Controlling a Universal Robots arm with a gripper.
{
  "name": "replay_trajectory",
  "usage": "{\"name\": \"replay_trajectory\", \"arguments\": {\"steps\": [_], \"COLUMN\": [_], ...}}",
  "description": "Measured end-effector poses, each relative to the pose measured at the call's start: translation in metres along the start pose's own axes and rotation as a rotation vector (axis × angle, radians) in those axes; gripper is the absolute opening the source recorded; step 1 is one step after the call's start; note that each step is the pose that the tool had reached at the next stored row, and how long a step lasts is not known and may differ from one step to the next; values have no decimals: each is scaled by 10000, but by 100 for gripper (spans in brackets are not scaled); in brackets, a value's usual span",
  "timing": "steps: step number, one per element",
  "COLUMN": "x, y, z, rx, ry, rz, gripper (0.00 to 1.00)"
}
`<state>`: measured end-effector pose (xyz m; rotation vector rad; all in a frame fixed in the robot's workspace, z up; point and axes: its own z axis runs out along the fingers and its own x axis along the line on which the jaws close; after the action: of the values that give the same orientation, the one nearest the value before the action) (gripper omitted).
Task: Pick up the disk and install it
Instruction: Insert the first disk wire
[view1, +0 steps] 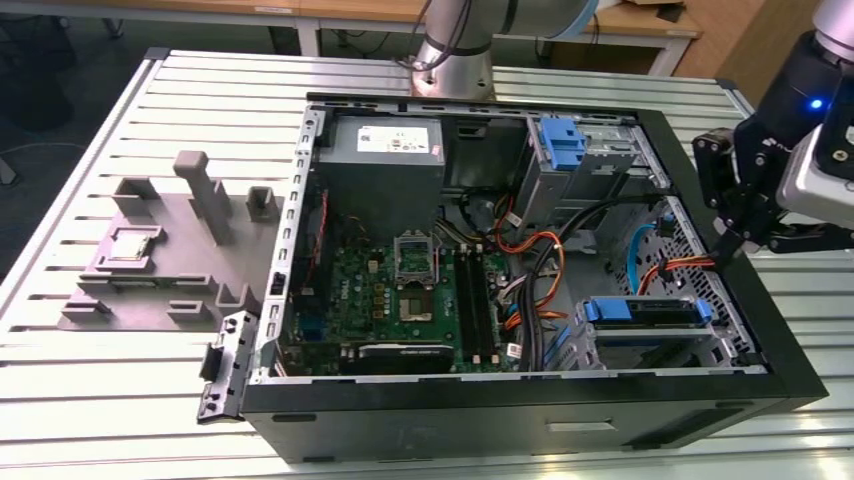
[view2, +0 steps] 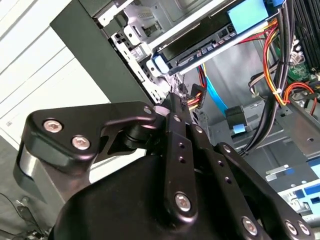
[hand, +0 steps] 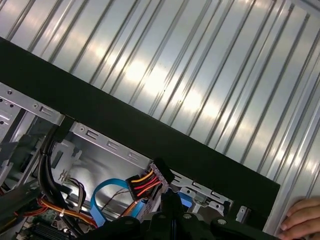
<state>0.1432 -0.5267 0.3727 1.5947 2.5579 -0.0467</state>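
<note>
The gripper (view1: 725, 258) hangs at the exterior view's right edge, by the right wall of the case (view1: 534, 420). In the second wrist view its fingers (view2: 172, 125) are closed on the black plug of the orange-and-red cable. Just past the tips is a blue flat cable (view2: 216, 97). The disk (view1: 643, 312), blue bracket up, sits in the bay low at the exterior view's right, near the gripper but apart from it. A hand (hand: 302, 220) is on the table (view1: 107, 400) beside the case
</note>
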Motion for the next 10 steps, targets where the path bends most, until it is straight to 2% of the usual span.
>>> {"name": "replay_trajectory", "arguments": {"steps": [2, 3, 5, 10], "x": [9, 9, 9, 12], "y": [7, 9, 8, 8], "z": [5, 8, 10, 30], "rx": [23, 8, -45, -185], "ry": [-107, -129, -144, -125], "rz": [-30, -79, -306, -1102], "gripper": [10, 10, 10, 10]}}
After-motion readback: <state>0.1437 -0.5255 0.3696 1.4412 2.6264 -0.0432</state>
